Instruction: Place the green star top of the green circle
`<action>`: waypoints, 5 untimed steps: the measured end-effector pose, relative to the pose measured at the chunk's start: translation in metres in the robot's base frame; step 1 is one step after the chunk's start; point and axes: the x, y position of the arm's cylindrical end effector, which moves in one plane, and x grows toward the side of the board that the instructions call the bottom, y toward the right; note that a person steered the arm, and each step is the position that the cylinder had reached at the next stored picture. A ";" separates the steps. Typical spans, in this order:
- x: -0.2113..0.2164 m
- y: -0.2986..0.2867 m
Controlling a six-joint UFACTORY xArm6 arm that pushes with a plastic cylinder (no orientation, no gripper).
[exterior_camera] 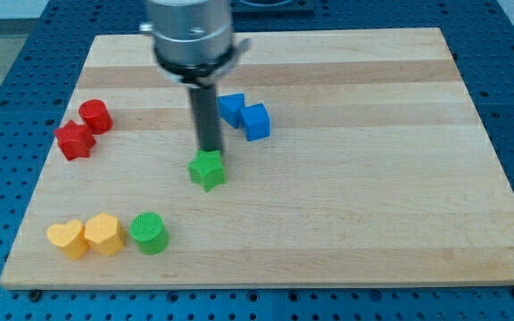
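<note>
The green star point(208, 169) lies near the middle of the wooden board point(373, 178). The green circle point(149, 233) stands at the view's bottom left, below and left of the star. My tip point(210, 150) sits at the star's top edge, touching or nearly touching it, with the dark rod rising straight up from there.
Two yellow blocks, a heart point(68, 239) and another point(103, 234), lie just left of the green circle. Two blue blocks point(232, 108) point(255, 121) sit right of the rod. A red circle point(95, 116) and a red star point(74, 140) lie at the left.
</note>
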 end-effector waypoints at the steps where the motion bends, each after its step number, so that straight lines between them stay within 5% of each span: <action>1: 0.009 -0.035; 4: -0.004 0.084; 5: 0.025 0.075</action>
